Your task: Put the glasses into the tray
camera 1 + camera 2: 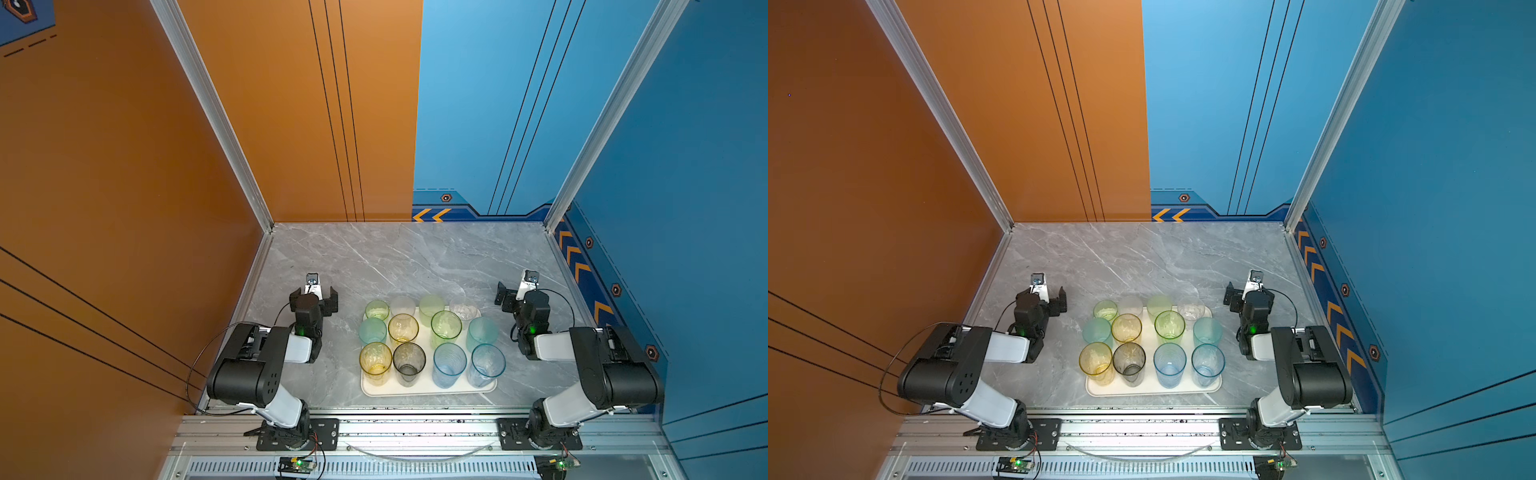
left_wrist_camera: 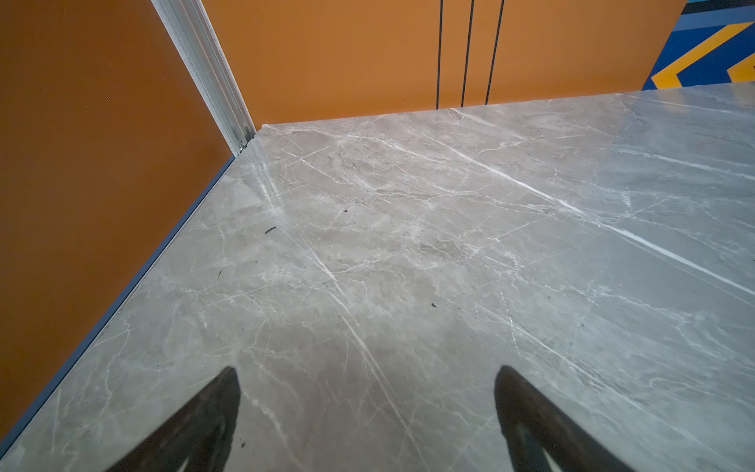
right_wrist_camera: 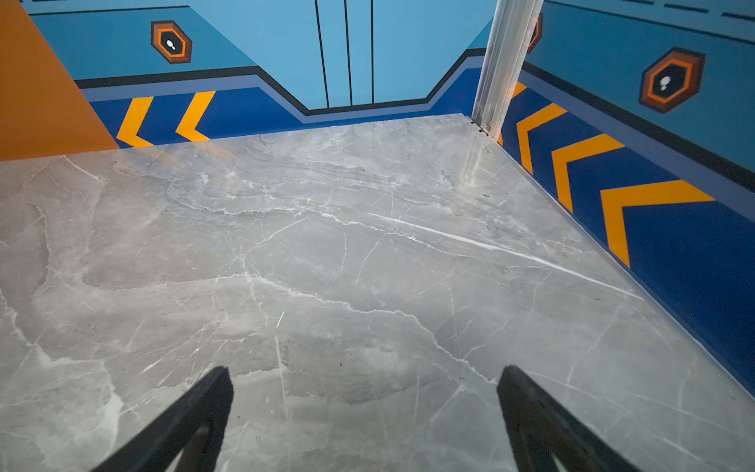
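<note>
My left pincer [image 2: 367, 370] and right pincer [image 3: 365, 369] are both released and empty over the bare table [image 2: 408, 204]. The glasses [image 1: 446, 324] seem all upright in the tray [image 1: 424, 390], standing close together. I judge it best to hold both arms clear and bump nothing.

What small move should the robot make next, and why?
Probably no further pick: I would stop, with both arms off to the sides. All twelve glasses appear to stand in the tray, none is on the bare table, and the left gripper and right gripper are open and empty.
</note>
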`<state>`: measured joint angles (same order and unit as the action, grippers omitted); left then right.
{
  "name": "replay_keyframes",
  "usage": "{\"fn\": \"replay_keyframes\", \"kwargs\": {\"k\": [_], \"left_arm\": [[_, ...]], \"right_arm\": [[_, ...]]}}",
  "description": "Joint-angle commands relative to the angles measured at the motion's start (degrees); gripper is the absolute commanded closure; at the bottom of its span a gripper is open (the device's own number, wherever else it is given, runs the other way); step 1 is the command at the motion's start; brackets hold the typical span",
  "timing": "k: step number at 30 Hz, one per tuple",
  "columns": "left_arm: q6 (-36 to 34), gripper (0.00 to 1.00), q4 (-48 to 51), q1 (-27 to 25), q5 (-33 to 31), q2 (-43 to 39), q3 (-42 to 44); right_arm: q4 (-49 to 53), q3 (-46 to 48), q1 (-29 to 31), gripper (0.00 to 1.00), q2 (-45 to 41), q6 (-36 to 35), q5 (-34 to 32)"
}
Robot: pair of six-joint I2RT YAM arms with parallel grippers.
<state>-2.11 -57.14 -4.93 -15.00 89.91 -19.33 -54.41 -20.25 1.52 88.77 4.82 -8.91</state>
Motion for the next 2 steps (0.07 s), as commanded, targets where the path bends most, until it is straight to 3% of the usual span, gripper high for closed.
{"fn": "replay_keyframes", "kwargs": {"k": [1, 2], "left_arm": [[0.32, 0.02, 0.63, 0.18, -0.63, 0.09, -1.00], [0.35, 0.02, 0.63, 0.18, -0.63, 0.10, -1.03]], "right_arm": [[1.32, -0.59, 0.33, 0.00, -0.15, -0.61, -1.02], [1.33, -0.59, 0.33, 0.00, -0.11, -0.65, -1.01]]}}
